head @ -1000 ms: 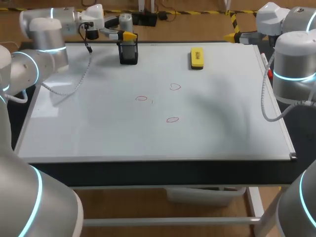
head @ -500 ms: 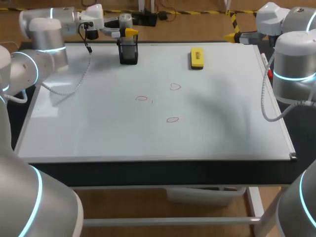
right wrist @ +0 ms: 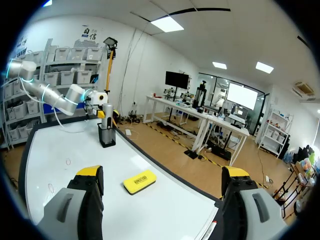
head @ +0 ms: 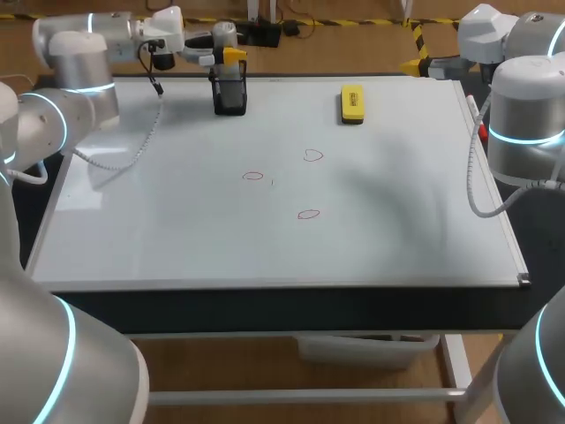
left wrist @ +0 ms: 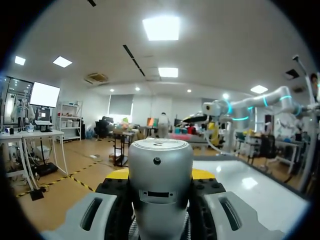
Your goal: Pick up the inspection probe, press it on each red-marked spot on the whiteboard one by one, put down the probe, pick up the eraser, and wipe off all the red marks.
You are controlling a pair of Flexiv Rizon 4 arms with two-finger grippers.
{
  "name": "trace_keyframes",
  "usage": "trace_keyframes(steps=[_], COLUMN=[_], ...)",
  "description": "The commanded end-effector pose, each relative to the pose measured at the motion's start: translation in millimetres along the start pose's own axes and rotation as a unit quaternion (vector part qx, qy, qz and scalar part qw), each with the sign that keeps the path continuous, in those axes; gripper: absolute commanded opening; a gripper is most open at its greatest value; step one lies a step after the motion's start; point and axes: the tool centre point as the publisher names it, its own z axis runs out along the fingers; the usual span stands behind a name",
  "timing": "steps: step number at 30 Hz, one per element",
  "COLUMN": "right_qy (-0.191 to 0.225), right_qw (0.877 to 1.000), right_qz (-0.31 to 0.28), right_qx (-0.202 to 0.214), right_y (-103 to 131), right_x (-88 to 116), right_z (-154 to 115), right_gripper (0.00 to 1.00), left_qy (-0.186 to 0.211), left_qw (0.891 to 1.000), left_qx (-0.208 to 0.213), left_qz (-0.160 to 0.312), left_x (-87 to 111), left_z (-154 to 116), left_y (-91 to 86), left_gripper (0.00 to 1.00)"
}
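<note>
— What lies nearest?
— The whiteboard (head: 177, 238): a smooth, glossy white sheet in a thin pale frame, covering the tabletop. It carries three small red marks, each a thin outlined loop. One is closest (head: 308, 214), one is further back to the left (head: 253, 176), and one is further back to the right (head: 313, 155).
— And past those?
— A yellow eraser (head: 351, 102), a blocky rectangle with a dark base, lies flat near the far edge. Left of it stands a boxy black holder (head: 230, 94), upright.
— The probe?
— The probe (left wrist: 160, 150) is a silver-grey cylinder with a flat, rounded cap and a small dark dot on its side. It stands upright over the holder, at the board's far left. The left claw (left wrist: 160, 175) is clamped on it, with black fingers pressing from both sides (the yellow tips peek out behind). I can't tell whether its lower end clears the holder.
— The other arm?
— The right claw (right wrist: 162, 172) hangs off the far right corner, with its fingers wide apart and nothing between them. The eraser lies ahead of it.
</note>
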Motion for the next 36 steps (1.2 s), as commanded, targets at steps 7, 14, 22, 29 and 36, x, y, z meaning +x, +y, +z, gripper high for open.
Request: trace_keyframes(steps=[7, 14, 22, 29, 36], right_qy=[0.001, 0.001, 0.001, 0.001, 0.001], right_qw=[1.0, 1.0, 1.0, 1.0, 1.0], right_qz=[0.0, 0.0, 0.0, 0.0, 0.0], right_qx=[0.001, 0.001, 0.001, 0.001, 0.001], right_y=[0.0, 0.0, 0.0, 0.0, 0.0], right_x=[-0.4, -0.4, -0.4, -0.4, -0.4], right_z=[0.1, 0.1, 0.1, 0.1, 0.1], right_gripper=[1.0, 1.0, 1.0, 1.0, 1.0], left_qy=[0.087, 0.1, 0.105, 0.108, 0.109], left_qw=[0.996, 0.995, 0.994, 0.994, 0.993], left_qx=[-0.002, -0.001, -0.01, -0.014, -0.02], left_qz=[0.009, 0.012, 0.018, 0.023, 0.031], left_x=[-3.6, 0.2, 1.1, 1.4, 5.0], left_z=[1.6, 0.9, 0.2, -0.1, -1.0], left_y=[-8.8, -19.0, -34.1, -54.8, -70.4], left_gripper=[0.0, 0.0, 0.0, 0.0, 0.0])
